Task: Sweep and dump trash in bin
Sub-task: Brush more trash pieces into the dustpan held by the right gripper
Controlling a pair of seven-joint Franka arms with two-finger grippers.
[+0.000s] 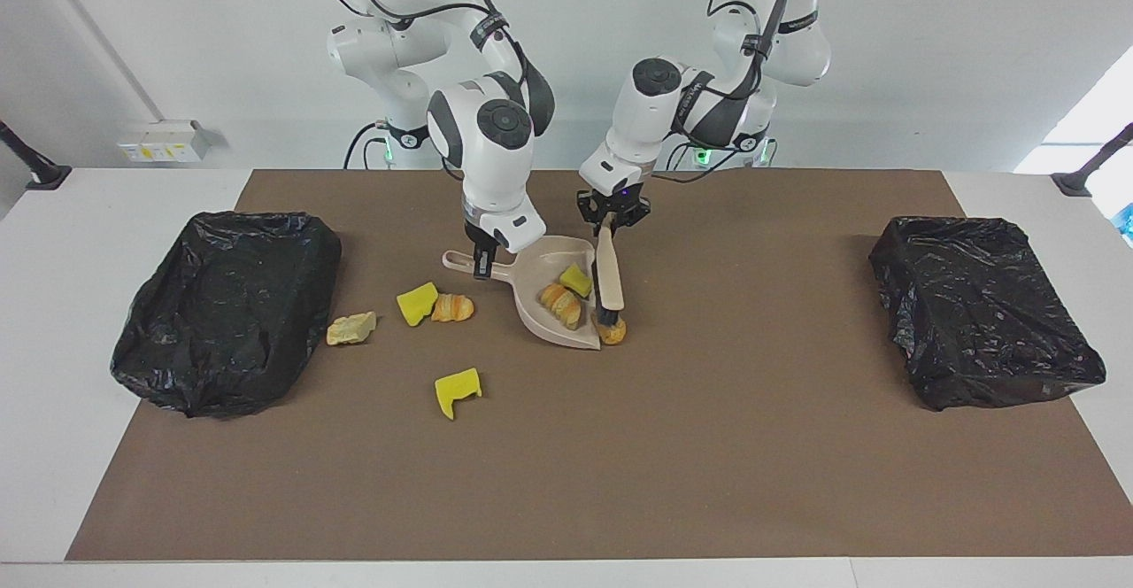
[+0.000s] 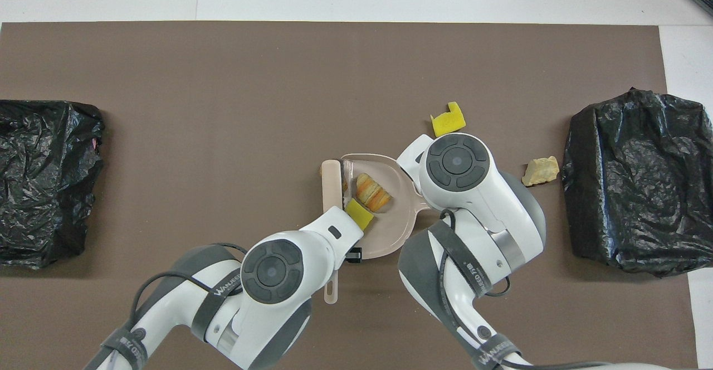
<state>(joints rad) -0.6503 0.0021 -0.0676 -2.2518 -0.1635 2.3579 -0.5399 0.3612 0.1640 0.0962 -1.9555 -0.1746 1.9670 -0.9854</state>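
Note:
My right gripper (image 1: 482, 262) is shut on the handle of the beige dustpan (image 1: 531, 303), which rests on the brown mat. My left gripper (image 1: 611, 220) is shut on the brush (image 1: 607, 274), whose dark head stands at the pan's mouth on a brown lump of trash (image 1: 612, 332). Inside the pan lie a yellow sponge bit (image 1: 576, 280) and a striped bread lump (image 1: 563, 302). More trash lies on the mat toward the right arm's end: a yellow sponge (image 1: 416, 303), a bread lump (image 1: 452, 307), a pale beige chunk (image 1: 350, 328) and another yellow sponge (image 1: 458, 389).
Two bins lined with black bags stand at the mat's ends, one (image 1: 226, 305) at the right arm's end close to the beige chunk, the other (image 1: 987, 309) at the left arm's end. From overhead the right arm covers the pan's handle (image 2: 415, 205).

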